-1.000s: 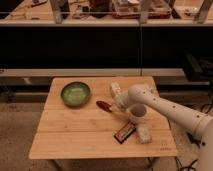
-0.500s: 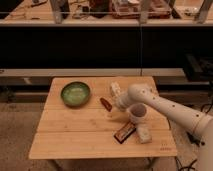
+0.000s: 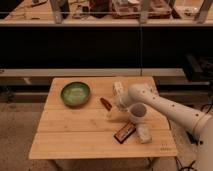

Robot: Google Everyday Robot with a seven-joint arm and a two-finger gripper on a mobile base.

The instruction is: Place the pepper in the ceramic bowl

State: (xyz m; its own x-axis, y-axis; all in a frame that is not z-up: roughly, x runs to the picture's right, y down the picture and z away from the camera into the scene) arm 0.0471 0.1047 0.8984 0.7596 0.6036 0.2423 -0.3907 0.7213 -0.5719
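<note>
White-cased and held low, my gripper point(image 3: 112, 107) sits near the middle of the wooden table point(image 3: 75, 135), right up against the pepper point(image 3: 105, 104). I cannot tell how wide it stands, or whether it has hold of the pepper at all. The pepper is small, glossy and dark red-brown. It lies slantwise just to the view's left of my gripper, at or barely above the tabletop. Behind the gripper, my white arm point(image 3: 170, 110) reaches in from the right side of the view and bends down, which I judge brings the gripper to the pepper from the side away from the bowl. The ceramic bowl point(image 3: 63, 95), round, green and darker at the rim, stands mouth up toward the table's far left corner, apart from the pepper, with only bare wood between them. Nothing shows inside it, so the pepper is not yet placed. Nearer the front edge, below my arm, lie a dark flat bar with an orange edge point(image 3: 124, 132) and, just beside it, a small white block point(image 3: 144, 133). Both seem out of the way of a carry leftward to the bowl.
</note>
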